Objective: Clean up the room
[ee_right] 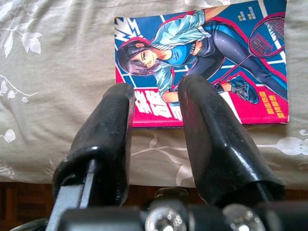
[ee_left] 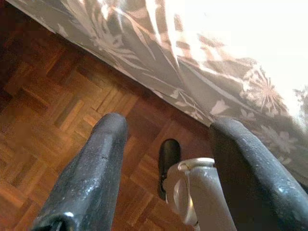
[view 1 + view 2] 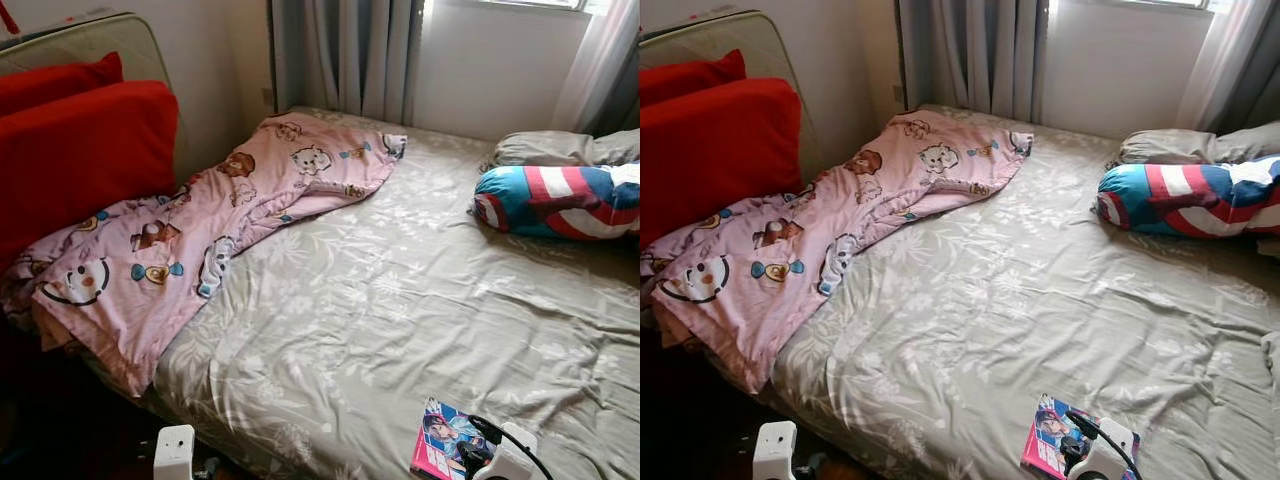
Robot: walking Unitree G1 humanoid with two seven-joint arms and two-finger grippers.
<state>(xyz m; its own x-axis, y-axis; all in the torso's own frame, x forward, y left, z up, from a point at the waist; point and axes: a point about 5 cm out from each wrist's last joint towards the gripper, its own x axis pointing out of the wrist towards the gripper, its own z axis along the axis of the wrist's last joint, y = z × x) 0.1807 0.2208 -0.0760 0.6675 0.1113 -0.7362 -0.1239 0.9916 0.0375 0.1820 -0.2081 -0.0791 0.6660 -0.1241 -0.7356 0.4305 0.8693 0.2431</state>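
Observation:
A comic book (image 1: 202,53) with a blue and pink cover lies flat on the grey floral bed sheet (image 3: 400,300), close to the bed's near edge (image 3: 300,445). My right gripper (image 1: 158,89) is open right over the book's near edge, with nothing between its fingers; the head views show it at the book (image 3: 440,450) too. My left gripper (image 2: 171,124) hangs open and empty low beside the bed, over the wooden floor (image 2: 57,110). A crumpled pink cartoon blanket (image 3: 200,230) sprawls across the bed's left side.
Two red cushions (image 3: 80,150) lean at the left against a headboard. A striped blue, red and white bolster (image 3: 560,200) and a grey pillow (image 3: 560,148) lie at the far right. Curtains (image 3: 340,55) and a window wall stand behind the bed.

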